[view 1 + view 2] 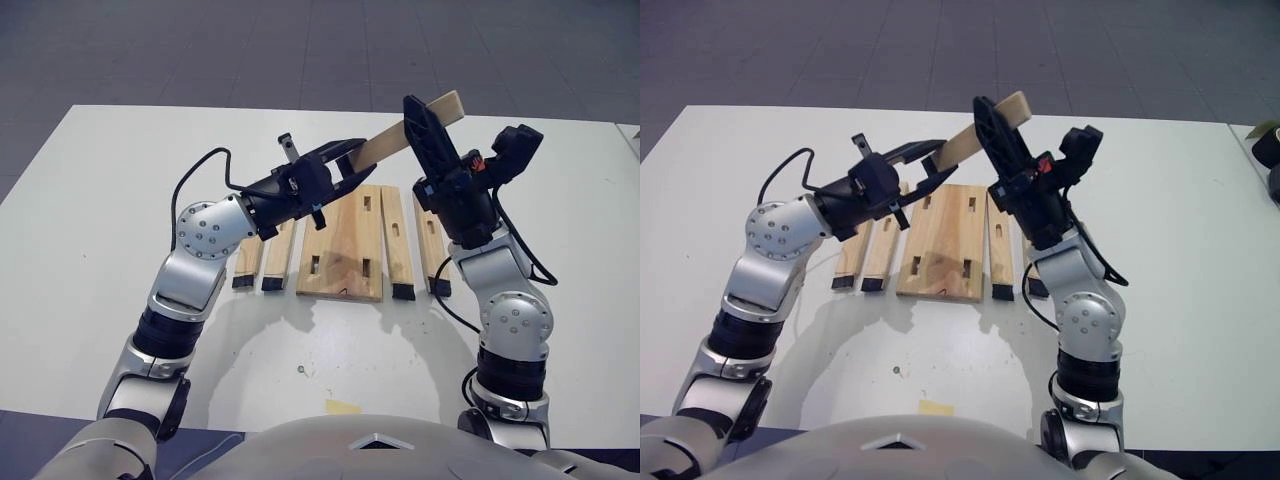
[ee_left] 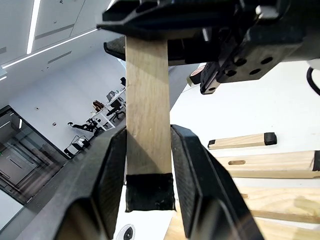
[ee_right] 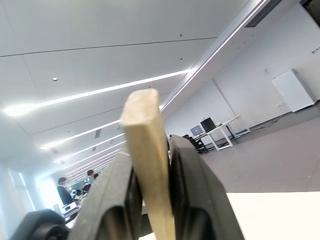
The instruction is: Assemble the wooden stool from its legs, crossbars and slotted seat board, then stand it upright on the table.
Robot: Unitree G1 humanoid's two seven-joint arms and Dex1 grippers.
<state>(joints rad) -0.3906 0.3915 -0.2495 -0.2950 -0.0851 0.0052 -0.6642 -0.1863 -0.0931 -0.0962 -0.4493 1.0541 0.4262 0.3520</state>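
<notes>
The pale wooden stool leg with a black-capped foot (image 1: pixel 385 143) hangs above the counter (image 1: pixel 120 200) — its long axis slopes from the right end effector (image 1: pixel 420 118), clamped near its top, down to the left end effector (image 1: pixel 360 160), clenched at its capped end.

One slotted seat board (image 1: pixel 343 250), four slots counted in it; four black-tipped bars lying on the bench (image 1: pixel 120 180): first bar (image 1: pixel 247 258), second bar (image 1: pixel 281 250), third bar (image 1: pixel 397 240), fourth bar (image 1: pixel 430 245); one fifth bar (image 1: pixel 385 145) aloft; two claws: left claw (image 1: pixel 355 162), right claw (image 1: pixel 415 115).

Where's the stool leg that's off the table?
The leg is in the air above the seat board, tilted: left gripper clamps its black-capped lower end, right gripper its upper part.
</notes>
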